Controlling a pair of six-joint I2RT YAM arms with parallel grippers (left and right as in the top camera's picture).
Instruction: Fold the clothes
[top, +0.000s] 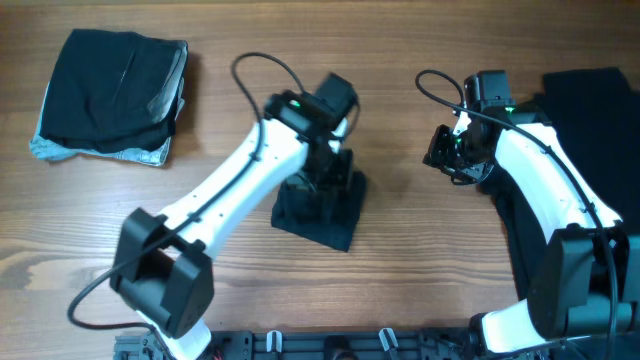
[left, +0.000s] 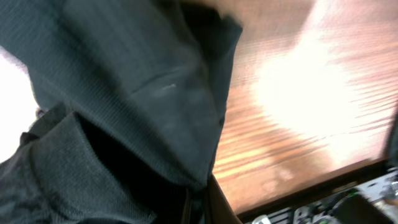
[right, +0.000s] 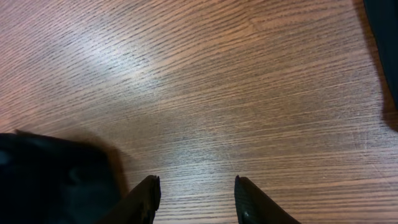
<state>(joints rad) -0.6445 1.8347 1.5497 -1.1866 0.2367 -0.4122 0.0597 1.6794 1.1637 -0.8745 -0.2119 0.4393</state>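
Note:
A small folded black T-shirt (top: 322, 218) lies at the table's middle. My left gripper (top: 327, 168) is holding its far edge up above the table; in the left wrist view the dark cloth (left: 124, 93) fills the frame and the fingers (left: 199, 208) are closed together on a fold of it. My right gripper (top: 448, 152) is open and empty, hovering over bare wood to the right of that shirt; its fingers (right: 196, 193) show apart, with the folded shirt (right: 50, 180) at lower left. No white logo shows.
A stack of folded dark shirts (top: 105, 85) with a pale grey-blue garment (top: 60, 150) beneath it sits at the far left. A pile of unfolded black clothes (top: 592, 100) lies at the right edge under the right arm, also in the right wrist view (right: 384, 37).

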